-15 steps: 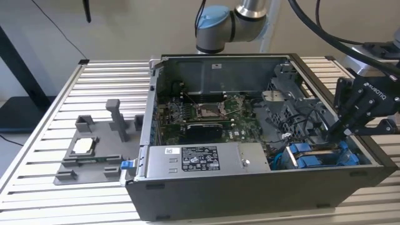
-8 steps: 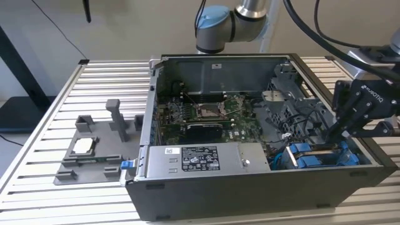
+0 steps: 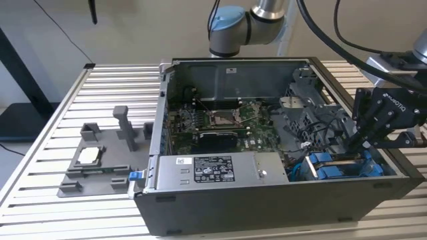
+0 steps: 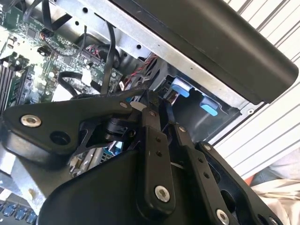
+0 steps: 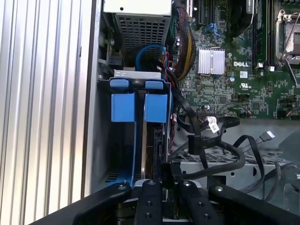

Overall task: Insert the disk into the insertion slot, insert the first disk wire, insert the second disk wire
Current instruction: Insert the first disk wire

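One disk (image 5: 155,107) sits edge-on in the slot (image 5: 105,145) at the case (image 3: 267,205) corner. Gripper (image 5: 164,168) jaws are closed beside it. Wires likely need straight, gentle seating.

A tabletop of pale silver ribbed slats (image 3: 113,80) shows parallel stripes around a dark charcoal metal computer case (image 3: 267,210). Inside is a green circuit board (image 3: 223,122) speckled with black and silver parts. The silver power-supply box (image 3: 267,166) carries a white label with black print. The grey metal drive bay (image 3: 333,166) has bright blue plastic trim. The gripper (image 3: 351,146) is matte black. At the exterior view's left is a flat mid-grey plastic fixture tray (image 3: 90,172). In the first wrist view, red, yellow and black wires (image 5: 185,42) run beside a blue cable (image 5: 147,50).
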Robot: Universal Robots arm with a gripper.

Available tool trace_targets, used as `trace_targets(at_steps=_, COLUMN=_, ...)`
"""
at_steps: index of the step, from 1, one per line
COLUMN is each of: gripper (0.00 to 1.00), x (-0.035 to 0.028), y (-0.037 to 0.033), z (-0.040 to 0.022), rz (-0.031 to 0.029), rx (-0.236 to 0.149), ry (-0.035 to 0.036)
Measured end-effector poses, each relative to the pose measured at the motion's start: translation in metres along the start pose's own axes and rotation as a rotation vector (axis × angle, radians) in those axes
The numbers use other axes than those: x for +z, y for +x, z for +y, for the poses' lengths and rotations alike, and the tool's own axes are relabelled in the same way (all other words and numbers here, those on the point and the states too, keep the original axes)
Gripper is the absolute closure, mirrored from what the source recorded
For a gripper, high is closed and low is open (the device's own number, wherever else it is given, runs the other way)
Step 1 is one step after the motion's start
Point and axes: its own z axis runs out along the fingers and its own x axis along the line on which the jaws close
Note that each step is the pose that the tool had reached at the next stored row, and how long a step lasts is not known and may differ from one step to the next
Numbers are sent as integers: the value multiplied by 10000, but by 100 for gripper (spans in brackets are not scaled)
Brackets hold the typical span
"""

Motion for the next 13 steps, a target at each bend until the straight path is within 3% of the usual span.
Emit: trace_targets(at_steps=13, gripper=81, x=-6, y=7, z=4, rz=-73, rx=223, ry=12)
